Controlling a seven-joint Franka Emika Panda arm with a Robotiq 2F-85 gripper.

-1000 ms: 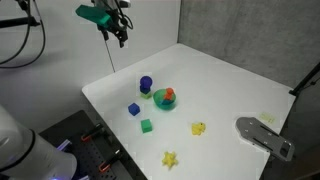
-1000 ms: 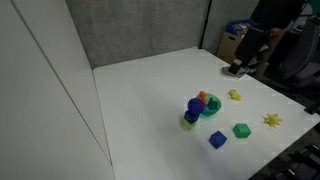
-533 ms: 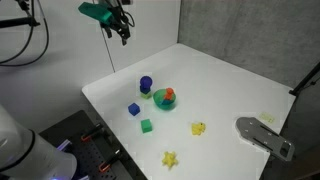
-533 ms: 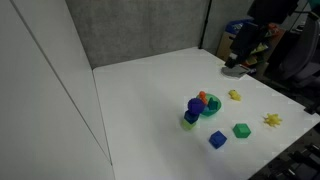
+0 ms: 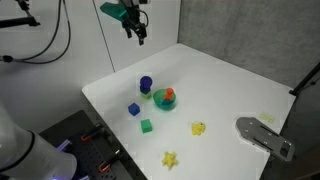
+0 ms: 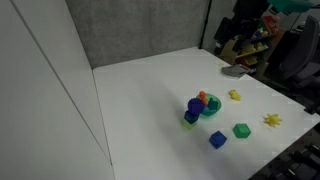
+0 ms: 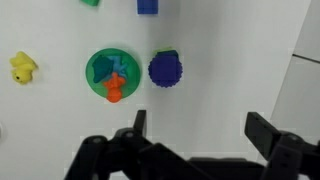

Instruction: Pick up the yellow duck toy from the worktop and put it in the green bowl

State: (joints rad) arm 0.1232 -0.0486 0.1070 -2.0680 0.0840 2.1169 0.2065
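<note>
Arm [image 5: 120,11] has swung across over the bench [image 5: 230,80], jaws spread wide and empty up high, duck [image 5: 199,128] sits near the green bowl [image 5: 163,98], which is already cluttered, so it might bounce out.

My gripper [image 5: 139,36] is dark, nearly blk, w/ two slim fingers. Right above it sits a boxy teal-green block [image 5: 118,11], the brightest bit of me. In both exterior views that teal shows over the dark lower part, but detail is too blurry to read. Wrist view: my fingers [image 7: 137,122] are matte blk, flat-sided and chunky w/ squared tips, rising from a wider blk linkage [image 7: 100,155] of angled bars. Thin blk cables [image 5: 45,40] loop nr my arm; can't tell where they plug in. Screws, markings: too small to make out.
</note>
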